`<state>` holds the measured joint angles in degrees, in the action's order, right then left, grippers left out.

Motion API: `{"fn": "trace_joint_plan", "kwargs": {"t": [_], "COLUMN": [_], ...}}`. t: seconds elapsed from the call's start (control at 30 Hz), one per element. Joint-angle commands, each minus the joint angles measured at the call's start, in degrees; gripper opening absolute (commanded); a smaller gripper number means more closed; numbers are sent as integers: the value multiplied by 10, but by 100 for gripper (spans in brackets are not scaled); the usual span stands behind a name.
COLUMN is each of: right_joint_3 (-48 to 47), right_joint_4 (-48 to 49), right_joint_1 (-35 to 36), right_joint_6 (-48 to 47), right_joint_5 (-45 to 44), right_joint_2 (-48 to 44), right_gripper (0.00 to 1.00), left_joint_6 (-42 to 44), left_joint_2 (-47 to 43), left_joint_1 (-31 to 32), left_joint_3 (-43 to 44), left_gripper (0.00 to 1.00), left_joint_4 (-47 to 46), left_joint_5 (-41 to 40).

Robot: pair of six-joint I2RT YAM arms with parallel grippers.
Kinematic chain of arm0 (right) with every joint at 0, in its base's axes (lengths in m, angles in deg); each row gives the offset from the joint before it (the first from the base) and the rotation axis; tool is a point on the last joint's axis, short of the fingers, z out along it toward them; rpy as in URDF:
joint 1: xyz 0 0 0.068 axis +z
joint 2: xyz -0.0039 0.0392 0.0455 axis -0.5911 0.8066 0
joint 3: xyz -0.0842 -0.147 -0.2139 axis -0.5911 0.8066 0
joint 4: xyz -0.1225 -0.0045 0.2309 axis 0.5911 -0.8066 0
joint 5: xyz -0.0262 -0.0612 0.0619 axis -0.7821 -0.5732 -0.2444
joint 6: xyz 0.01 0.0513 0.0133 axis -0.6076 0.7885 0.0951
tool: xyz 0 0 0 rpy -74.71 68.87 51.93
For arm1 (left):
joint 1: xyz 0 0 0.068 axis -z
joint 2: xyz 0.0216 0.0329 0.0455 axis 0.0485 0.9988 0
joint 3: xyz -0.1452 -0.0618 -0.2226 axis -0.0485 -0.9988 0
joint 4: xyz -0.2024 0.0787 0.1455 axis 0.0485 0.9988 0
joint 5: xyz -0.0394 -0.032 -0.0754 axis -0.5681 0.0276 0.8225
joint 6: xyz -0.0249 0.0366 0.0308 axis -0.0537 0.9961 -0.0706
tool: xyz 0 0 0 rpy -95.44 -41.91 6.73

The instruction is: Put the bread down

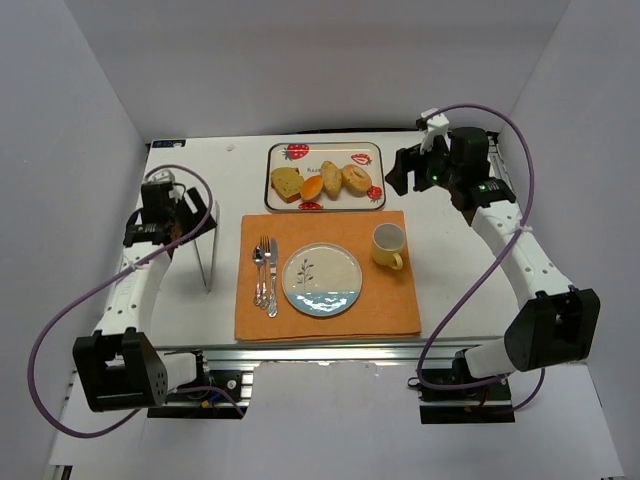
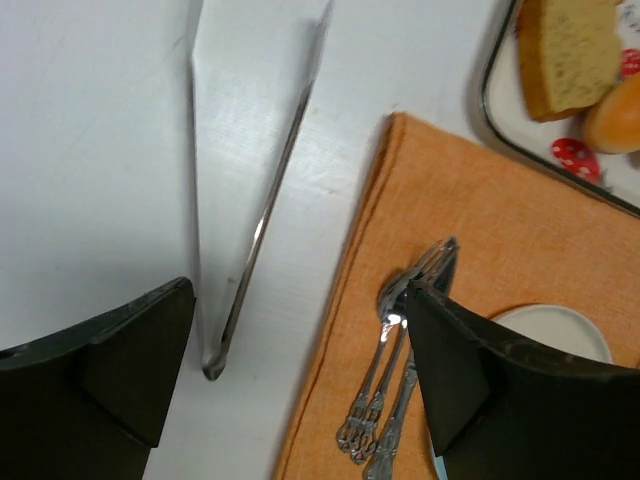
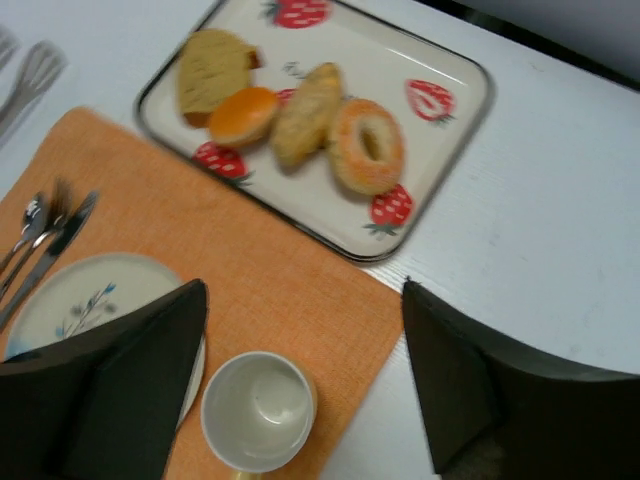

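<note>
White walls stand around a white table [image 1: 440, 215]. By its far edge, in the middle, sits a tray [image 1: 340, 150] with red strawberries painted on it. The bread [image 1: 286, 184] lies at the left end of the tray, touching a little orange roll [image 1: 313, 187]. Nothing holds it.

An orange mat [image 1: 390, 300] lies by the near edge. On it are an empty plate [image 1: 335, 270], a fork and knife [image 1: 265, 272] just left of the plate, and a yellow cup [image 1: 389, 244] near its right side. We think the bread should go on that plate.

The left gripper [image 2: 298, 330] hangs over metal tongs [image 2: 250, 150] that lie left of the mat. Its fingers are wide apart and empty. The right gripper [image 3: 304, 300] hangs near the right end of the tray, also wide and empty.

What could go wrong? The roll sits so close that we may push it or pinch it too. The bread looks soft, so a hard squeeze could squash it or break bits off. A bump on the rim could make the tray slide. If we use the tongs, they are thin and shiny and may slip. The right arm could knock the cup on its way to the plate.
</note>
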<state>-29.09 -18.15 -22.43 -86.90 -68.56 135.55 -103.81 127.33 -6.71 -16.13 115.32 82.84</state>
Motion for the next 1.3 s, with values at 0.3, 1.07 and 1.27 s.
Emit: {"fn": "trace_joint_plan", "kwargs": {"t": [0.3, 1.07, 1.27], "right_joint_3": [53, 82, 76], "right_joint_4": [-23, -8, -5], "right_joint_1": [-4, -5, -6], "right_joint_6": [-238, -218, -208], "right_joint_5": [331, 314, 319], "right_joint_2": [-30, -21, -13], "right_gripper": [71, 88, 88], "left_joint_6": [5, 149, 161], "left_joint_2": [39, 189, 220], "left_joint_1": [-64, -55, -14], "left_joint_3": [-67, -37, -45], "left_gripper": [65, 83, 83], "left_joint_4": [17, -74, -66], "left_joint_5": [-15, 104, 27]}}
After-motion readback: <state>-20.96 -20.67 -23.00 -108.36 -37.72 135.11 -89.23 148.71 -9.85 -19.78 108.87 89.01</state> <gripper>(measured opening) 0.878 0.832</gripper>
